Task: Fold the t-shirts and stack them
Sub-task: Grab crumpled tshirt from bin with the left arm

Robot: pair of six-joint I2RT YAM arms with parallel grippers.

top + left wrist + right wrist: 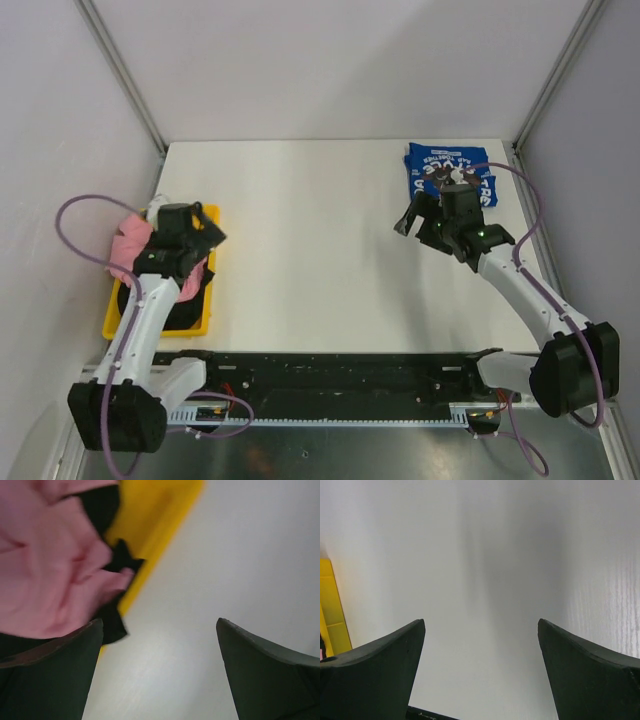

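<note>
Setting: robotics lab cell.
Enclosure: pale panels (330, 60) held in metal posts (120, 72), noted from 10 to 2 o'clock.
Bench: white table (310, 250); mounting rail (330, 375) fitted at 6 o'clock.

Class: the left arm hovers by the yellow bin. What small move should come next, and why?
Probably lower the open left gripper onto the pink t-shirt and close: it lies crumpled in the yellow bin, while the blue t-shirt already looks folded.

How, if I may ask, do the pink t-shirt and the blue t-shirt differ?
The pink t-shirt lies crumpled in the yellow bin; the blue t-shirt lies folded flat on the table. The pink one is plain; the blue one bears white lettering. Neither is held.
</note>
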